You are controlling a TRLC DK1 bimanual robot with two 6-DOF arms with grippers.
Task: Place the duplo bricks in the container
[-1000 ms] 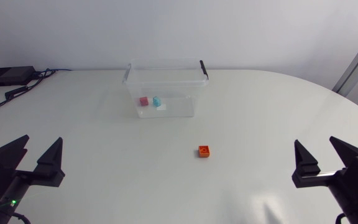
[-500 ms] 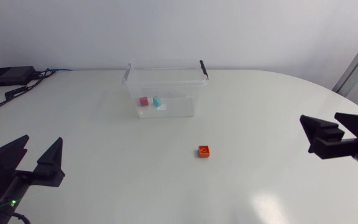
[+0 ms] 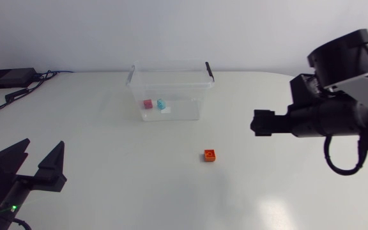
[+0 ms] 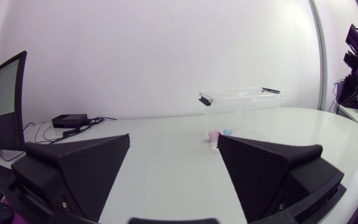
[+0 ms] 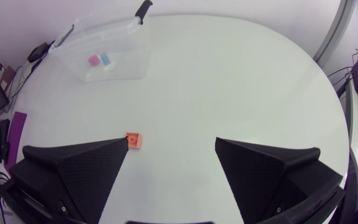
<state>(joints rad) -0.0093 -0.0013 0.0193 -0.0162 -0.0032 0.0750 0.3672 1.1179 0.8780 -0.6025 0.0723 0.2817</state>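
Approach to the last loose brick. 1 orange duplo brick (image 3: 209,155) lies studs-down on the white table (image 3: 107,140), well apart from the clear container (image 3: 184,96) and on the near side of it. Inside the container, 1 pink brick (image 3: 147,103) and 1 light-blue brick (image 3: 160,103) rest side by side on the floor.

The step in hand appears to be the reach for the orange brick. To do it well, the right gripper (image 5: 171,142) should centre over the brick, since in the right wrist view the brick sits just off the tip of 1 finger rather than between the 2. The fingers should then line up with 2 opposite flat faces and descend straight down, closing only once the pads flank the brick. A skewed closure would likely push the light brick across the smooth surface.

The right arm (image 3: 337,118) enters from the right edge, raised above the table, with its wrist pitched downward and pointing toward the table's middle. Its jaws are spread wide and empty. The left gripper (image 3: 43,145) sits low at the table's near left, also wide apart and holding nothing.
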